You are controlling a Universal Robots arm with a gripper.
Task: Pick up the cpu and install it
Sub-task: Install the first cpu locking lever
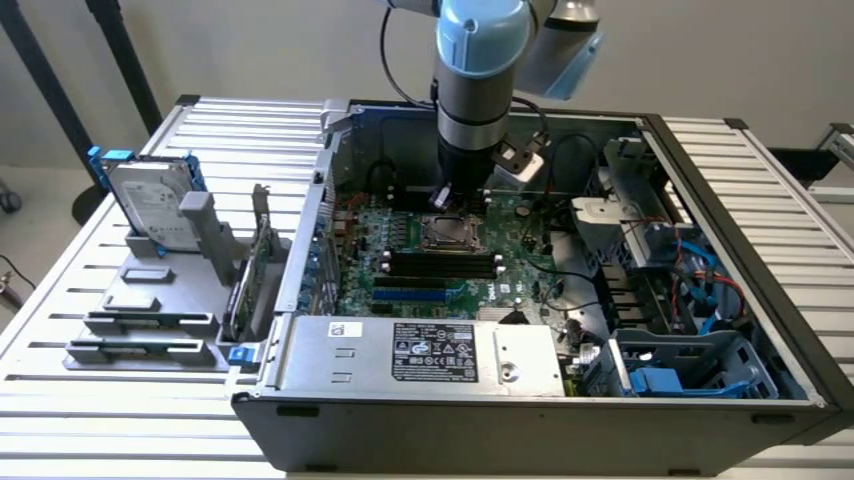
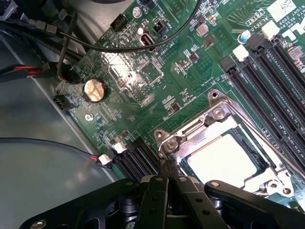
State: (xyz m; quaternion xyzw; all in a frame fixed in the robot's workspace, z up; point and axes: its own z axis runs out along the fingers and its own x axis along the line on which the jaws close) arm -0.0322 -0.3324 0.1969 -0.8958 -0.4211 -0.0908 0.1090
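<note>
The arm reaches down into the open computer case (image 1: 534,400), which lies on its side on the slatted bench (image 1: 80,420). The gripper (image 1: 449,200) sits low over the motherboard (image 1: 441,265), just at the far edge of the CPU socket (image 1: 449,233).

In the wrist view, the gripper (image 2: 167,183) has its two black fingers (image 2: 157,191) pressed together with no visible gap, holding nothing. The fingertips meet at the corner of the socket's metal load frame (image 2: 209,119); contact with the frame cannot be confirmed.

The cpu (image 2: 221,160) lies flat inside the socket, its pale silver top exposed within the frame opening. The gripper is beside it, not on it.

Black memory slots (image 2: 267,81) run along one side of the socket. A round coin cell battery (image 2: 94,90) sits on the motherboard (image 2: 157,71) well apart from the socket, near the board edge. A black cable (image 2: 143,47) arcs over the board.

At the bench edge on the exterior view's left, a grey holder block (image 1: 160,300) stands beside the case. A hard drive (image 1: 150,205) with blue side rails stands upright in the holder's far end. The power supply (image 1: 420,355) occupies the near side of the case.
</note>
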